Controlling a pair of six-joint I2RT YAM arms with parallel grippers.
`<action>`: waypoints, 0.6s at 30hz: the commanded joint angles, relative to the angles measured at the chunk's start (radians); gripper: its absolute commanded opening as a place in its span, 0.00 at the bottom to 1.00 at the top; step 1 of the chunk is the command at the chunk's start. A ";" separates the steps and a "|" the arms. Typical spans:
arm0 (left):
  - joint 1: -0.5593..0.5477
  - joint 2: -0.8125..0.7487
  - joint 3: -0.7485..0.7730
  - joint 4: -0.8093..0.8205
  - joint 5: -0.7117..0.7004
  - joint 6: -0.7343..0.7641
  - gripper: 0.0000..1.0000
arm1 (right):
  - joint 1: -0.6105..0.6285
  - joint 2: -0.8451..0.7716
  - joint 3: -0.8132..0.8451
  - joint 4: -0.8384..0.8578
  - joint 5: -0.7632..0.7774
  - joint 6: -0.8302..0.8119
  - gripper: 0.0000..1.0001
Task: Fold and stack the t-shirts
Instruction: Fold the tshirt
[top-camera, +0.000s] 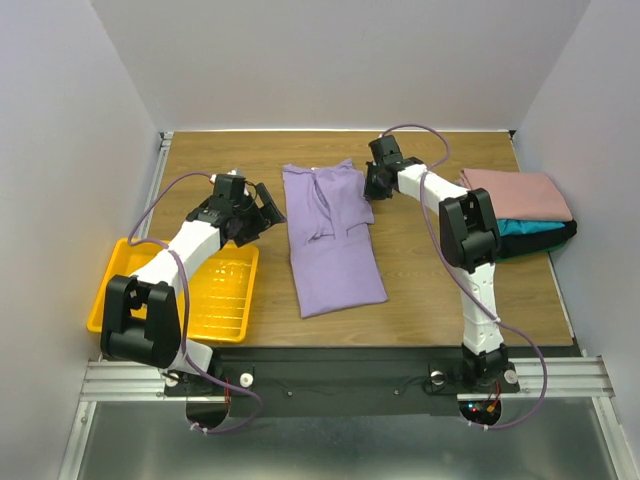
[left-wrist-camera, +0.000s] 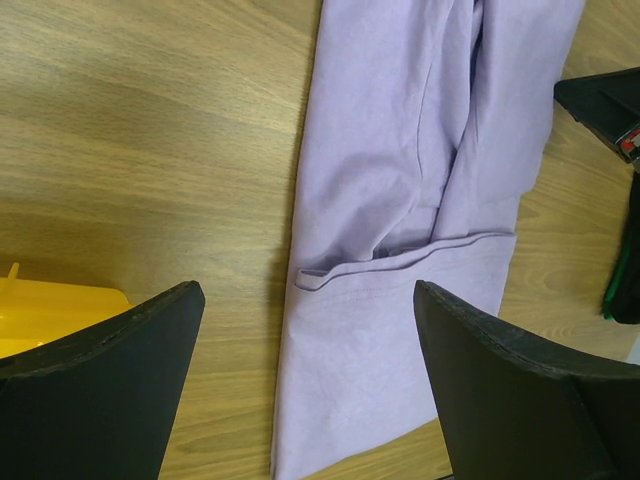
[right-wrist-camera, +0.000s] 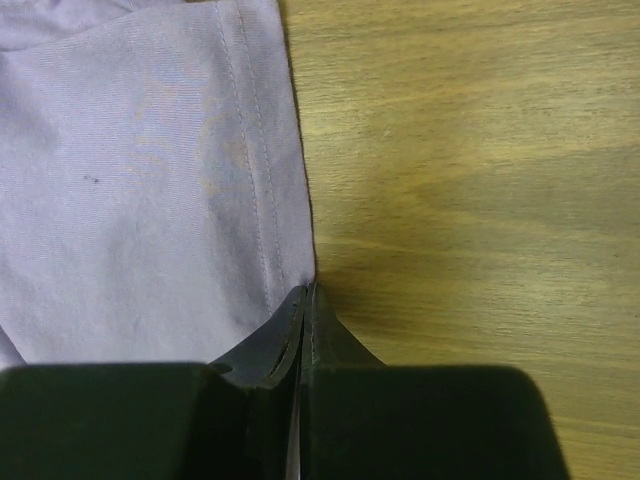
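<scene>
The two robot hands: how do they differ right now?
The left hand is open, spread wide; the right hand is shut. The left hand holds nothing beside the lavender shirt; the right hand pinches that shirt's edge. Both are black and two-fingered.

The spread t-shirt (top-camera: 332, 245) lies between the tray (top-camera: 225, 300), left, and the folded stack (top-camera: 520, 205), right.

We see a wood-grain table (top-camera: 425, 275) carrying a lavender t-shirt (top-camera: 330, 255) at its middle, a yellow plastic tray (top-camera: 228, 292) near left, and a stack of folded t-shirts (top-camera: 515, 195) at right.
</scene>
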 joint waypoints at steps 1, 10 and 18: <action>0.010 -0.017 0.043 0.006 0.016 0.020 0.98 | 0.002 -0.026 0.053 -0.001 0.011 -0.033 0.00; 0.017 -0.011 0.032 0.026 0.037 0.026 0.98 | 0.002 -0.097 0.009 0.015 -0.103 -0.041 0.00; 0.033 0.004 0.032 0.031 0.056 0.045 0.98 | 0.004 -0.131 -0.028 0.030 -0.156 -0.027 0.00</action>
